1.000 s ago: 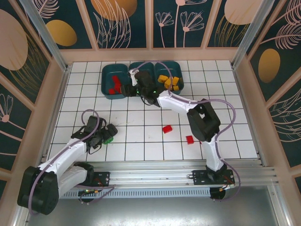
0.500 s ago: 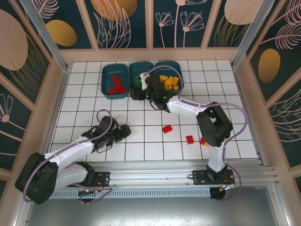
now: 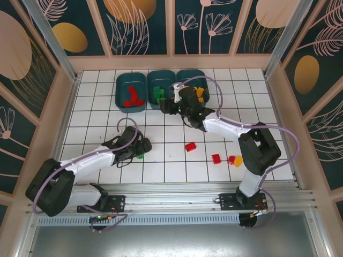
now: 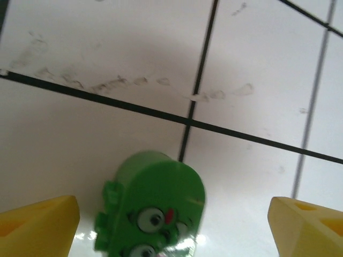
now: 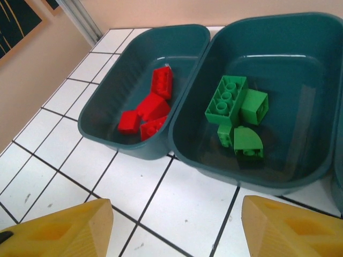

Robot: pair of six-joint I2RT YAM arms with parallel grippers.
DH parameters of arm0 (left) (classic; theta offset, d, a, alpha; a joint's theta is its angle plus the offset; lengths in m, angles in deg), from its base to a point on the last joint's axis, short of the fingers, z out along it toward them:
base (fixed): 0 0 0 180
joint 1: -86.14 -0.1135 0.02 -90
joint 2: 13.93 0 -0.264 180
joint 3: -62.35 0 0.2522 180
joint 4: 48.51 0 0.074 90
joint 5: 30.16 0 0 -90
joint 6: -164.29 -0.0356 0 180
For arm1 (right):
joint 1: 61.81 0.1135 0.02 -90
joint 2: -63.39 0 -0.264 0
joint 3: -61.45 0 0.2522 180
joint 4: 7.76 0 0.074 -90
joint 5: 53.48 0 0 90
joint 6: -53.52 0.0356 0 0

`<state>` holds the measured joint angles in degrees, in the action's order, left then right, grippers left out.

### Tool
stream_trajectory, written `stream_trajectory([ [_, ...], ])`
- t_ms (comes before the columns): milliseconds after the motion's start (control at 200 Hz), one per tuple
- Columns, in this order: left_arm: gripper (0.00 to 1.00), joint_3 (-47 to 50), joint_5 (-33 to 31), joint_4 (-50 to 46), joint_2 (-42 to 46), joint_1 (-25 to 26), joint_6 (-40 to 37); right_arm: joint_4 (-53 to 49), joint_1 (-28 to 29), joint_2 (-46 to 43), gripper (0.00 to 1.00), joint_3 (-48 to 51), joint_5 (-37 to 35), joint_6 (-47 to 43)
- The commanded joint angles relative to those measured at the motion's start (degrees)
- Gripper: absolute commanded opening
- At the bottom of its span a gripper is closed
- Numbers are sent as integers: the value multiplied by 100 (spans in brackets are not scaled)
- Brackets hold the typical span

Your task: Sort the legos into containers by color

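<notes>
A green lego with a printed face (image 4: 153,209) lies on the white floor between my left gripper's (image 4: 171,230) yellow fingers (image 4: 37,225), with a gap on each side, so the jaws are open. In the top view that gripper (image 3: 143,150) sits over the green lego (image 3: 140,156). My right gripper (image 5: 174,230) is open and empty, just in front of the containers. The left container (image 5: 94,134) holds red legos (image 5: 153,107), the middle container (image 5: 236,179) holds green legos (image 5: 236,112). The right container (image 3: 201,75) holds yellow legos (image 3: 198,92), partly behind the arm.
Loose legos lie on the floor: a red one (image 3: 190,146), another red one (image 3: 216,158), and a red (image 3: 231,159) and yellow pair (image 3: 238,162) near the right arm. Patterned walls enclose the tiled floor (image 3: 96,118).
My left gripper has slid right, the green lego now lying further right beneath it, and its jaws have narrowed a little. My right gripper has slid right along the front of the containers.
</notes>
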<state>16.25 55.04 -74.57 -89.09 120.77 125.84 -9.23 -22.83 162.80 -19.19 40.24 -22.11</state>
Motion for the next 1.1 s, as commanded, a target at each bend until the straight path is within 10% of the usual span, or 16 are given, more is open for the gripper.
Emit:
stream_trajectory([
  [0, 83, -264, -379, -347, -377, 56, -495, 158, -29, -315, 64, 251, -83, 127],
  [390, 27, -922, -592, -379, -798, 325, -1049, 153, -395, -1310, 61, 1367, -109, 333],
  [1096, 21, -7183, 96, -143, -5025, -459, -1862, -883, -726, -3121, 59, 2813, -619, 664],
])
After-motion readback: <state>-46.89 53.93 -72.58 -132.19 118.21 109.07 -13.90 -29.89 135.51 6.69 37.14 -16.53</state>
